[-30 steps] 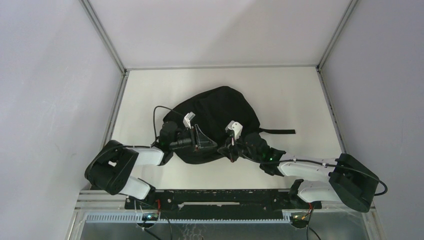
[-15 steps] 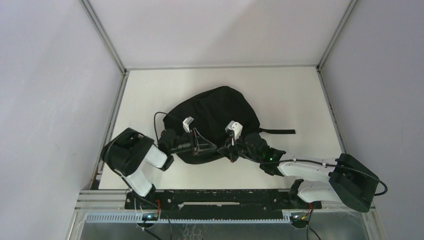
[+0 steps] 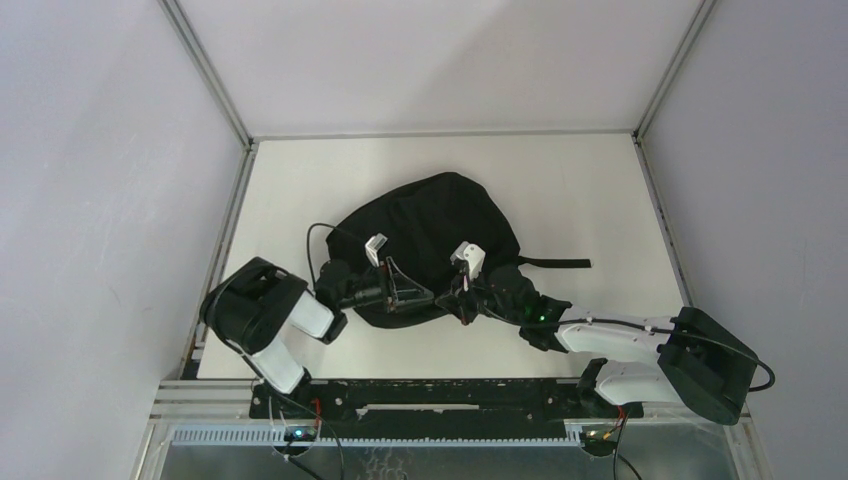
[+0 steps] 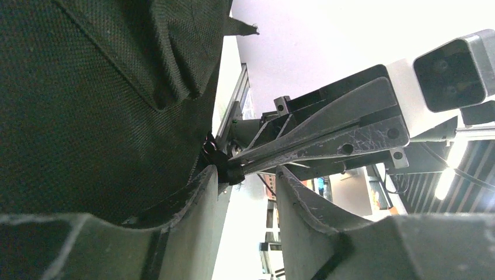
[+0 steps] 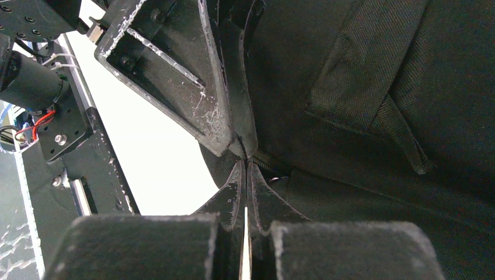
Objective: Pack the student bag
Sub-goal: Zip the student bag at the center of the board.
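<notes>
The right fingers point(image 5: 230, 198) are clenched on the zip pull point(image 4: 224, 168) of the student bag point(image 3: 430, 225). The left fingers point(image 4: 300, 204) are spread, apparently gripping nothing. Tugging may drag the unanchored bag or slip off the pull.

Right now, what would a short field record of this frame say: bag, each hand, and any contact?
bag: black student bag lying on the table, both hands at its near edge
left hand: open, one finger against the bag's fabric, nothing between the fingers
right hand: shut, tips pinching what looks like a small black tab at the bag's edge
</notes>
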{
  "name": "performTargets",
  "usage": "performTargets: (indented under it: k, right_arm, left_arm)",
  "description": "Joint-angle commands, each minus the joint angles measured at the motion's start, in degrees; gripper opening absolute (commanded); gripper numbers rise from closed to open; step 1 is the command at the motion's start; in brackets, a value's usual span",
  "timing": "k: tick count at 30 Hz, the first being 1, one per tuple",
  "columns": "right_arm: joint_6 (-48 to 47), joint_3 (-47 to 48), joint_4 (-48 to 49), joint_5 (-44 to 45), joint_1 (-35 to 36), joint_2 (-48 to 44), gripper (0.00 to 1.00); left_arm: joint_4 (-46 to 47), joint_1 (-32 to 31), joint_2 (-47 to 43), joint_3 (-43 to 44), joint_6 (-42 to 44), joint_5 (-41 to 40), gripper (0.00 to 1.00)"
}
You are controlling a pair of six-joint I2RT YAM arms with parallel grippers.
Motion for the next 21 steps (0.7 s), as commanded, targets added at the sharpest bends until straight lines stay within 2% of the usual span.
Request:
performTargets:
  k: [1, 5, 9, 18, 21]
  right_arm:
    - [0.8, 0.2, 2.1, -1.0, -0.1, -1.5, 0.0]
    - [0.7, 0.2, 2.1, -1.1, -0.2, -1.3, 0.0]
    - [0.7, 0.2, 2.1, -1.2, -0.1, -1.3, 0.0]
    - [0.8, 0.2, 2.3, -1.6, -0.1, -1.2, 0.0]
    - [0.8, 0.3, 2.6, -1.9, -0.1, -1.1, 0.0]
  left_arm:
    - [4.0, -1.1, 1.2, 1.9, 0.5, 1.4, 0.46]
    - [4.1, -1.4, 1.7, 2.0, 0.3, 1.0, 0.43]
    - [4.0, -1.4, 1.6, 2.4, -0.1, 0.5, 0.34]
    - [4.3, -1.5, 2.5, 3.7, -0.9, 0.2, 0.31]
    - [4.3, -1.5, 2.7, 4.0, -1.4, 0.3, 0.24]
